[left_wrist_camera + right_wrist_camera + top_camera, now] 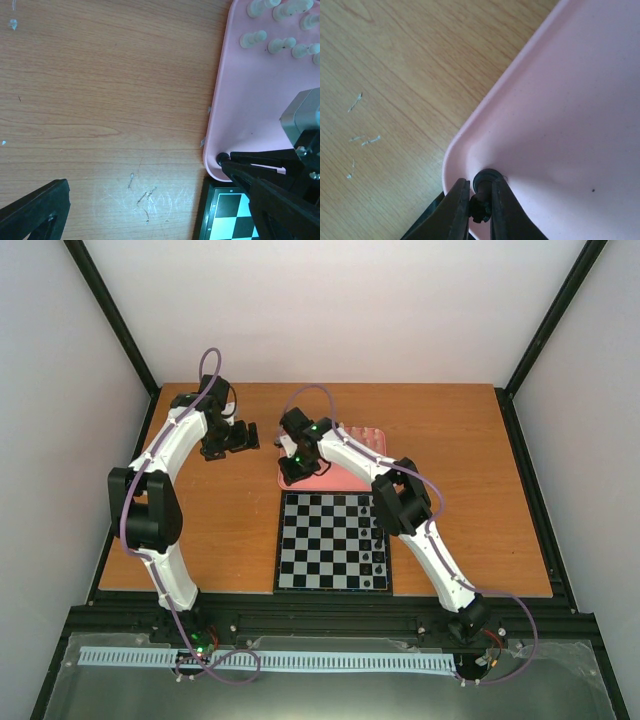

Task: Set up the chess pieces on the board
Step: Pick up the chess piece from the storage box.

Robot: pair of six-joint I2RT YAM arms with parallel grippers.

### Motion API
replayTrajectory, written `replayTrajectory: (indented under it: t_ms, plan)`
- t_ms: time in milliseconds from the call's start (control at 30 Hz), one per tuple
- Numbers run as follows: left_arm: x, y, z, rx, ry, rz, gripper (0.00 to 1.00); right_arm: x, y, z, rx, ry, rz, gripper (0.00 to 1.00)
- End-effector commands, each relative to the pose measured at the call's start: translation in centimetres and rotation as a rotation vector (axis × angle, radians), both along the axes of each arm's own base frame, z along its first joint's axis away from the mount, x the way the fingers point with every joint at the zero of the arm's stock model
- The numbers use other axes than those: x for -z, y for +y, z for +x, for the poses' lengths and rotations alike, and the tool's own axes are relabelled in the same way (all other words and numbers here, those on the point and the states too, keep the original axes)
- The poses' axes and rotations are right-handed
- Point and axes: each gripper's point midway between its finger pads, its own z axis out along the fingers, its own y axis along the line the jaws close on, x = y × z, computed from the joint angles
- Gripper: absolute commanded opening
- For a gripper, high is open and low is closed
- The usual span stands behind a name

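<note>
Black piece (pixel 485 179) sits in the near-left corner of the pink tray (pixel 570 100), against the curved rim. Whether it is upright or tipped: cannot tell.

Right gripper (pixel 480 189) is down on it, fingers (pixel 457 210) pressed in from both sides, pinching the piece just above its round base. Left wrist view confirms this: dark fingers (pixel 260 182) converge on the small black piece (pixel 220 159) at the tray's corner (pixel 212 165).

Cream-white pieces (pixel 255 39) are grouped at the other end of the tray, well apart from the pinched one. They seem to stand upright.

Board (pixel 320 540) lies flat on the table (pixel 480 490), its far edge just beside the tray's (pixel 335 484) near edge. Two files of black pieces (pixel 378 548) stand along the board's right edge, partly hidden by the right arm. The remaining squares in view are bare.

From the top view, the right arm reaches diagonally from its base across the board's right side to the tray corner, with its gripper (pixel 297 472) over that spot.

Left gripper (pixel 228 440) hovers over bare wood left of the tray, well apart from the board. One of its fingers (pixel 40 207) shows at the far lower-left of its wrist view, set wide; jaws spread, holding nothing.
</note>
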Motion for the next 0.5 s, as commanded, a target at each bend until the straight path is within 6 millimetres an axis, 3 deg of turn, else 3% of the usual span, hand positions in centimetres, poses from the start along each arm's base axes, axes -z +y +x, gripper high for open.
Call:
replayTrajectory:
  t_ms: [0,167,333,400,467]
  plan:
    - [-1.2,0.1,0.7,-0.018,-0.034,-0.013,1.00,0.0,-0.2,0.4,0.003,-0.009,-0.016,0.08]
    - [-1.3,0.0,0.9,-0.018,-0.037,-0.020,1.00,-2.5,-0.9,1.2,0.018,-0.073,-0.026,0.03]
    - [-1.7,0.0,0.8,-0.018,-0.047,-0.021,1.00,-9.1,-2.5,2.1,0.068,-0.192,-0.007,0.03]
    - [-1.9,0.0,0.8,-0.016,-0.050,-0.022,1.00,-11.5,-3.7,1.2,0.084,-0.217,-0.007,0.03]
    - [-1.9,0.0,0.8,-0.017,-0.051,-0.025,1.00,-11.5,-5.8,-0.9,0.097,-0.186,-0.045,0.03]
